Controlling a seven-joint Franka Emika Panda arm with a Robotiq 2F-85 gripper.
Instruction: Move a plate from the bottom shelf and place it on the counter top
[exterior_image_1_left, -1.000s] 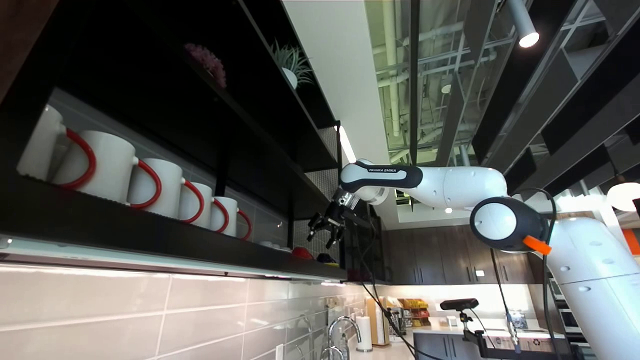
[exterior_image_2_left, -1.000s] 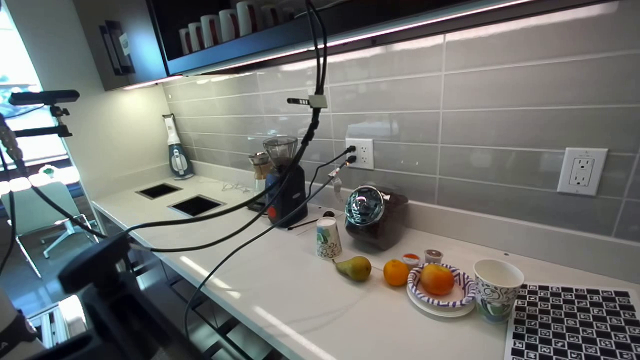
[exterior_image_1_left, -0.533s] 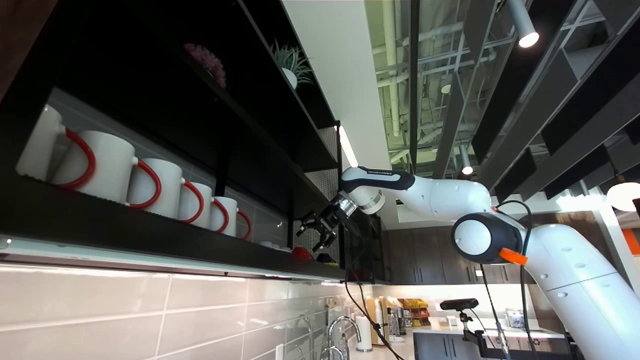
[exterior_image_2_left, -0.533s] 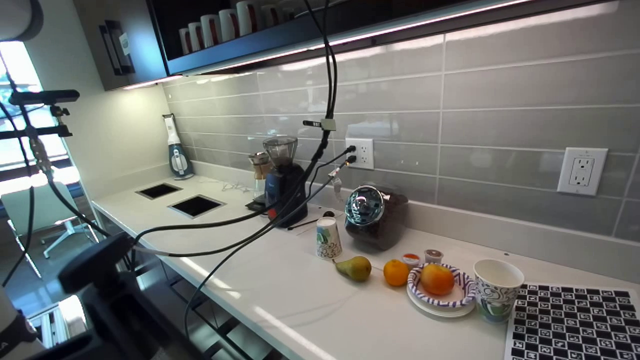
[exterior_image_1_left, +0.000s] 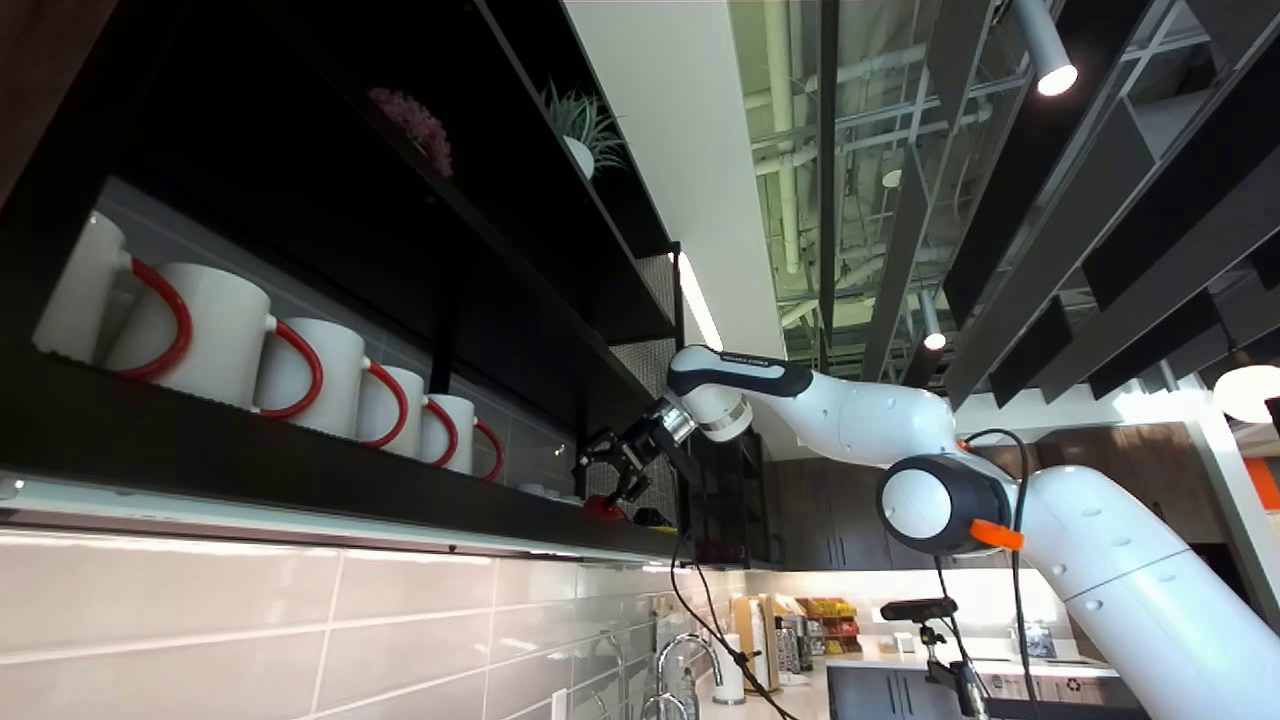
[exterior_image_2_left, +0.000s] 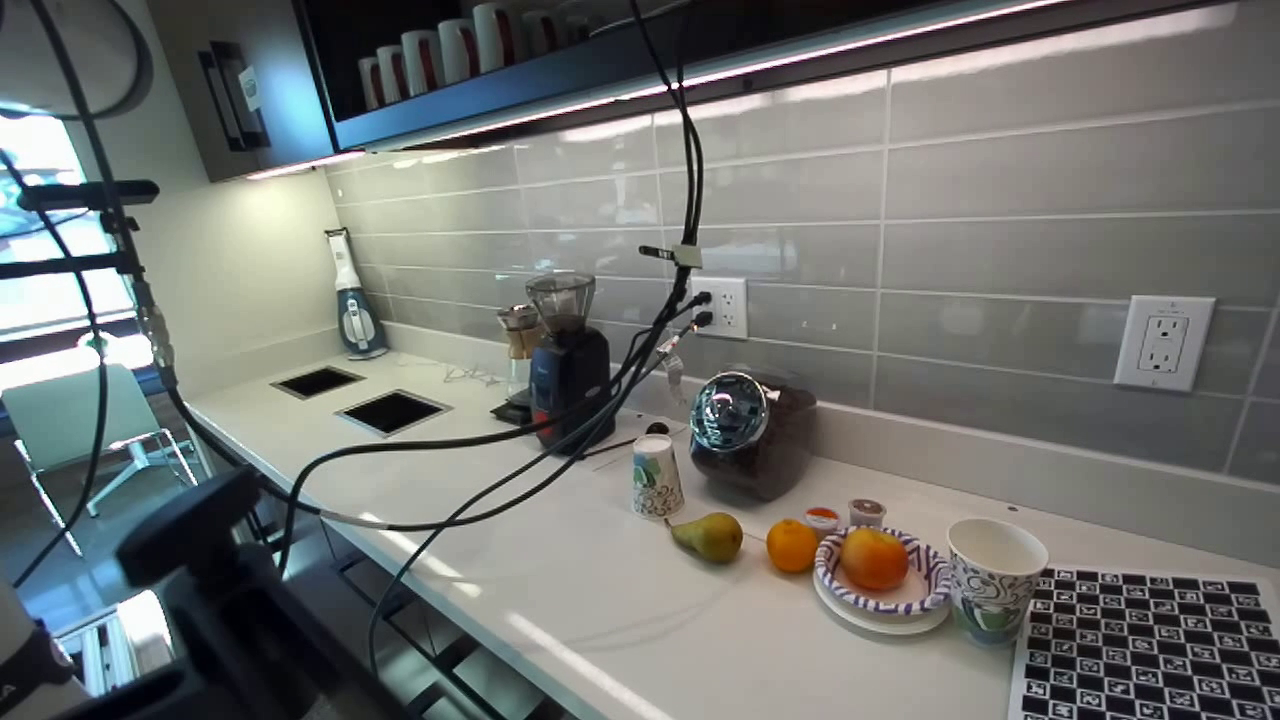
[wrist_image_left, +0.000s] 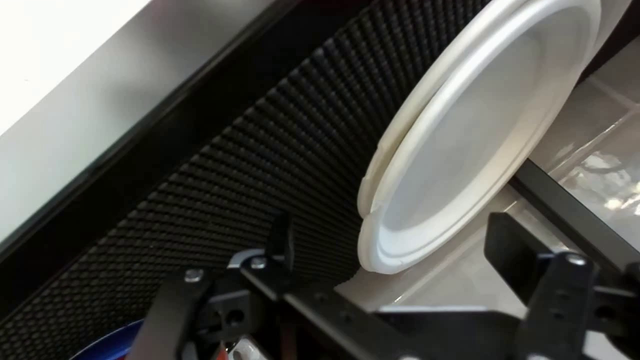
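Shift since a second ago, in an exterior view: gripper (exterior_image_1_left: 597, 486) further toward nine o'clock, closer in over the bottom shelf (exterior_image_1_left: 300, 465); arm (exterior_image_1_left: 880, 420) lower, toward eight o'clock.

Gripper state: jaws spread wide, nothing held.

Plate (wrist_image_left: 475, 135): white, round, thin; on the shelf, at one o'clock from the gripper in the wrist view, nearest rim in the gap between the jaws, seemingly beyond their tips. Nests over a second plate (wrist_image_left: 400, 135). Flat or on edge: not certain.

Likely handling: light, smooth, somewhat flexible; more liable to bend under a hard squeeze than to shatter. Best hold: rim at the plate's own seven o'clock, one jaw to each side, gentle pinch. Risk: both rims taken together.

Around, same view: black ribbed surface (wrist_image_left: 240, 200), liner or panel unclear, at ten o'clock; black bar (wrist_image_left: 575, 216) at three, possible hindrance to the jaw on that side; blue thing (wrist_image_left: 114, 345) at eight, partly hidden.

Nearby, in an exterior view: red thing (exterior_image_1_left: 603, 507) just below the gripper at six o'clock, contact unclear; dark thing (exterior_image_1_left: 650, 517) at four; red-handled white mugs (exterior_image_1_left: 342, 385) along the shelf toward ten.

Destination, in an exterior view: counter top (exterior_image_2_left: 600, 570). To avoid at set-down: paper cup (exterior_image_2_left: 657, 480) at one o'clock from its middle, pear (exterior_image_2_left: 712, 538) and patterned dish (exterior_image_2_left: 930, 575) toward three. In the way: cable bundle (exterior_image_2_left: 680, 288), looping down toward eight.
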